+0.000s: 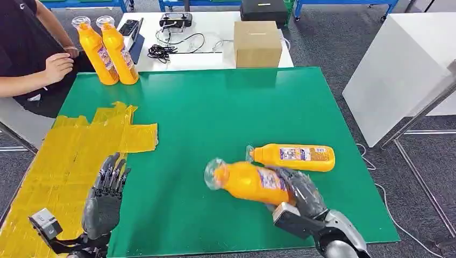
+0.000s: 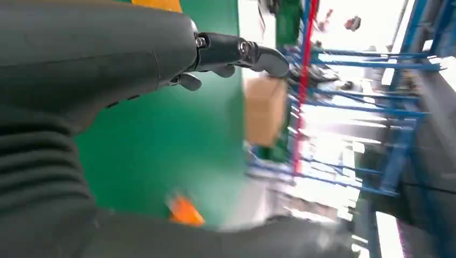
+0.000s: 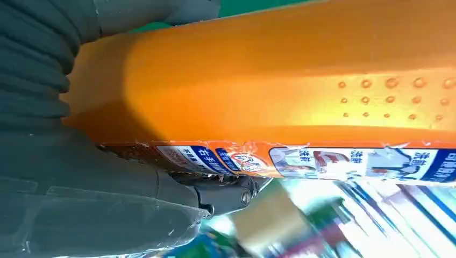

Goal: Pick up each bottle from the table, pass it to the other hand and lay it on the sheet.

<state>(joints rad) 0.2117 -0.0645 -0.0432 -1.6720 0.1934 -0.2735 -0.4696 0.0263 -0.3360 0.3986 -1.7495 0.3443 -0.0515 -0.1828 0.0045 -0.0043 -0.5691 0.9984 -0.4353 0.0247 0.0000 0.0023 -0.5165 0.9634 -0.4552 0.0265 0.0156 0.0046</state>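
A person's hand (image 1: 56, 67) rests at the far left corner of the green table (image 1: 215, 107), just beside 2 upright orange bottles (image 1: 106, 51) that wait their turn. Nearer the robot, the yellow sheet (image 1: 70, 156) covers the table's left side, and the left hand (image 1: 105, 199) hovers over the sheet's inner edge, fingers apart and holding nothing. Toward the right, the right hand (image 1: 298, 191) grips the held bottle (image 1: 247, 181) around its lower body, the clear cap pointing left toward the waiting hand. A 4th bottle (image 1: 293, 157) lies flat on the table just behind it.

The step in hand appears to be the pass. Done well, it likely means carrying the bottle level across to the left hand, letting that hand wrap the free neck-end of the body fully, and releasing the right-hand grip only once the bottle sits firm. A smooth plastic body could slip if the handover is rushed.
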